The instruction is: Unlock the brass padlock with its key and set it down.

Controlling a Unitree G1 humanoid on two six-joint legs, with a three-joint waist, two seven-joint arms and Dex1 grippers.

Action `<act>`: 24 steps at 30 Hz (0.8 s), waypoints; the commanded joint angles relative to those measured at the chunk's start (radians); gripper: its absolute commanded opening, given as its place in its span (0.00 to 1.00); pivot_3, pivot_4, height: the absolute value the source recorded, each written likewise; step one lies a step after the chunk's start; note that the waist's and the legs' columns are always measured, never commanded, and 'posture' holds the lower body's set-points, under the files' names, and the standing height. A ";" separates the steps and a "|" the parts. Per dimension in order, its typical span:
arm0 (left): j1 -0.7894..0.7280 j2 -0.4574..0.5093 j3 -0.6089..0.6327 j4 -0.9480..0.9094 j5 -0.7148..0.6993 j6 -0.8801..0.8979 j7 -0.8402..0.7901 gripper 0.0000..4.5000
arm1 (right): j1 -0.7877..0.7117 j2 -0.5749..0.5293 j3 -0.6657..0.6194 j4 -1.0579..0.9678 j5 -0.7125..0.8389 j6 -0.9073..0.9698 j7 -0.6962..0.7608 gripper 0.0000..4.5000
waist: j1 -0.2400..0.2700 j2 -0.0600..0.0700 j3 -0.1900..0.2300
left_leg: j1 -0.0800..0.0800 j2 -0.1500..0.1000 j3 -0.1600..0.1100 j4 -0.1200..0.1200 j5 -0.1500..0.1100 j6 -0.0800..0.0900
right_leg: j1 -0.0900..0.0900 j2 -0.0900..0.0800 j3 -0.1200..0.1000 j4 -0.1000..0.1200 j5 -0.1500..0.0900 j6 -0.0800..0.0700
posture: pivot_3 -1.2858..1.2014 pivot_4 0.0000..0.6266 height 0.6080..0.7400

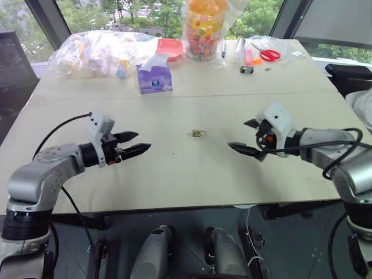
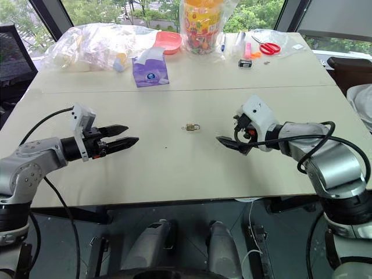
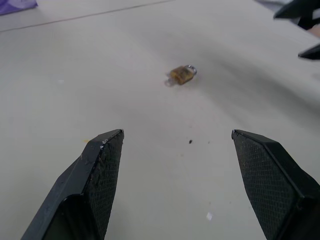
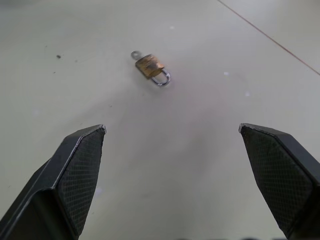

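- We see the brass padlock (image 1: 199,133) lying flat on the pale bench (image 1: 174,174), near its middle: a small golden-yellow block with a thin silvery shackle loop, and a small silvery ring showing at the end opposite the shackle.
- Nothing touches the padlock; it lies between the two hands, apart from both.
- Our left hand (image 1: 135,143) hovers over the bench to the padlock's left, its two black wedge-shaped fingers (image 3: 102,165) spread and empty, their inner pads cross-hatched.
- Our right hand (image 1: 244,136) hovers to the padlock's right, fingers (image 4: 82,160) spread wide and released, with the same textured pads.
- The bench top is smooth and matte, with a few dark specks and a thin seam line across it.
- Along the far edge we see red-handled scissors (image 1: 267,54), a purple tissue pack (image 1: 154,78), a crinkled clear plastic bag (image 1: 96,52), a pink bowl (image 1: 170,47) and a tall colourful jar (image 1: 204,26).
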 commanded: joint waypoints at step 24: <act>0.020 0.062 0.015 -0.123 -0.002 -0.027 -0.084 0.82 | -0.546 0.481 0.340 1.202 -0.453 -0.632 0.302 0.79 | -0.028 0.000 0.000 | 0.004 -0.001 -0.001 -0.002 0.005 -0.006 | -0.003 0.004 0.001 0.015 0.002 0.004 | 0.52 0.24 1.00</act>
